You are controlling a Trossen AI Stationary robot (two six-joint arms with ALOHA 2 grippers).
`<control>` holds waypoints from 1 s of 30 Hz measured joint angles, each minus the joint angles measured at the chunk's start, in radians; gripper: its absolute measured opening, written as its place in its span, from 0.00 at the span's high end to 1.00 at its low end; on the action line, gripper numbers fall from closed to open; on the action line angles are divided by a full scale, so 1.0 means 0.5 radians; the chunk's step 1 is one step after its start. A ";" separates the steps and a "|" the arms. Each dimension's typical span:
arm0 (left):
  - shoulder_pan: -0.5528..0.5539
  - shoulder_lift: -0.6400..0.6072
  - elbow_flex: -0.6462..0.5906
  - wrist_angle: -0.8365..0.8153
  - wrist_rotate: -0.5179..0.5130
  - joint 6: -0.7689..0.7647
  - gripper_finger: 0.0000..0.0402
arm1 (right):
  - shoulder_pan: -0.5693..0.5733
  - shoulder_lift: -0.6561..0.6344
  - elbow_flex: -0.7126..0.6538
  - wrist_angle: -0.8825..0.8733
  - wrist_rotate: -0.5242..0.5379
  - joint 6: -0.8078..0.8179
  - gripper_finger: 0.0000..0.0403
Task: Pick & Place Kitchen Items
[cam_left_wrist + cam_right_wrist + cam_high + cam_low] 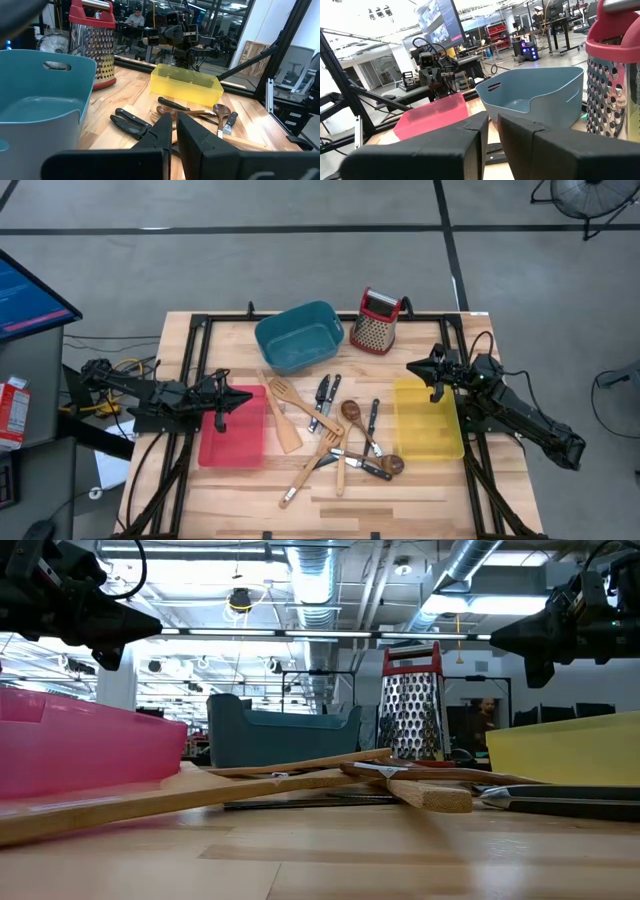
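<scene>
High view: counter [440,505] carries the teal bin [298,335], yellow bin [427,418], red bin [234,430] and grater [376,321]. Utensils [335,438] lie scattered between the red and yellow bins. Left gripper [232,402] hangs clenched, empty, over the red bin; right gripper [424,368] nearly closed, empty, over the yellow.

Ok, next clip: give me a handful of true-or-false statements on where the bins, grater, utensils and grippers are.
1. The box grater stands upright beside the teal bin. True.
2. The utensils already lie in the yellow bin. False: they lie on the table between the red bin and the yellow one.
3. The left gripper hangs over the red bin, holding nothing. True.
4. The right gripper grips a knife. False: it holds nothing.
</scene>
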State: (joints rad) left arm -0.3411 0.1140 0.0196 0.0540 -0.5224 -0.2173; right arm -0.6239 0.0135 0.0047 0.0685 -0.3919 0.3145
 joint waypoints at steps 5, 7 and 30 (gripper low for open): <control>0.000 0.000 0.000 0.000 0.000 0.000 0.98 | -0.001 -0.001 0.000 0.000 0.001 0.000 0.86; 0.000 0.000 0.000 0.000 0.000 0.000 0.98 | -0.001 0.000 -0.001 -0.001 0.000 0.000 0.86; 0.000 0.001 0.000 0.034 0.000 0.000 0.98 | 0.016 -0.001 0.022 0.098 0.058 1.109 0.86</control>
State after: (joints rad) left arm -0.3412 0.1143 0.0196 0.0712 -0.5224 -0.2173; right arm -0.6159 0.0132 0.0158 0.1177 -0.3628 0.8692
